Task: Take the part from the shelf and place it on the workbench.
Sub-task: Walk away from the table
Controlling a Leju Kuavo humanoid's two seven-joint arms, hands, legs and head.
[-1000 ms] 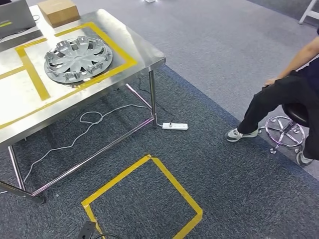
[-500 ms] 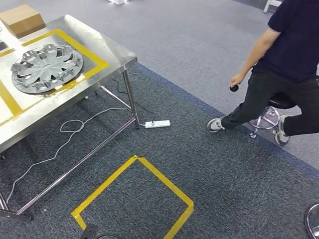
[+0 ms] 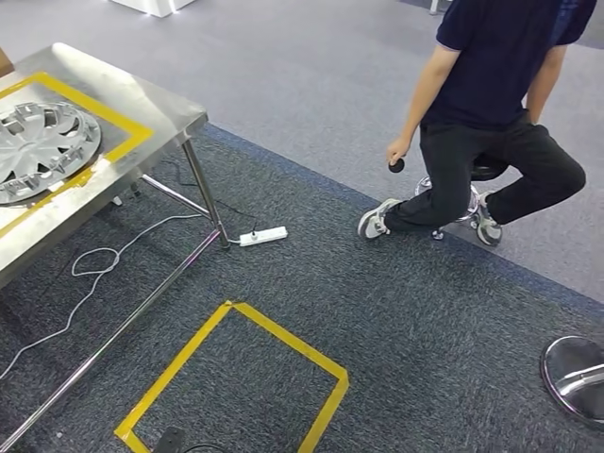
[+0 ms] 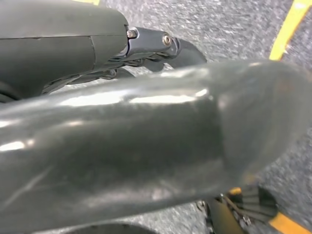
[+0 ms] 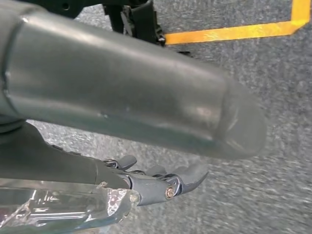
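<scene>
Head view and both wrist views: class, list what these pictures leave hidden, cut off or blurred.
- Hubcap on the workbench: head view, cut off by the left edge.
- Person on a stool: head view, cut off by the top edge.
- Left hand: left wrist view, blurred thumb covers the fingers; its hold cannot be told.
- Right hand: right wrist view, thumb blurred; the clear crinkled thing beside the fingers is cut off.

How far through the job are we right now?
Done, apparently: a silver wheel cover lies inside the yellow tape frame on the steel workbench. In hand: nothing visible; the left hand and right hand hang over carpet, fingers apart, apparently empty. Left: I cannot tell whether more parts remain, since I see no shelf.
</scene>
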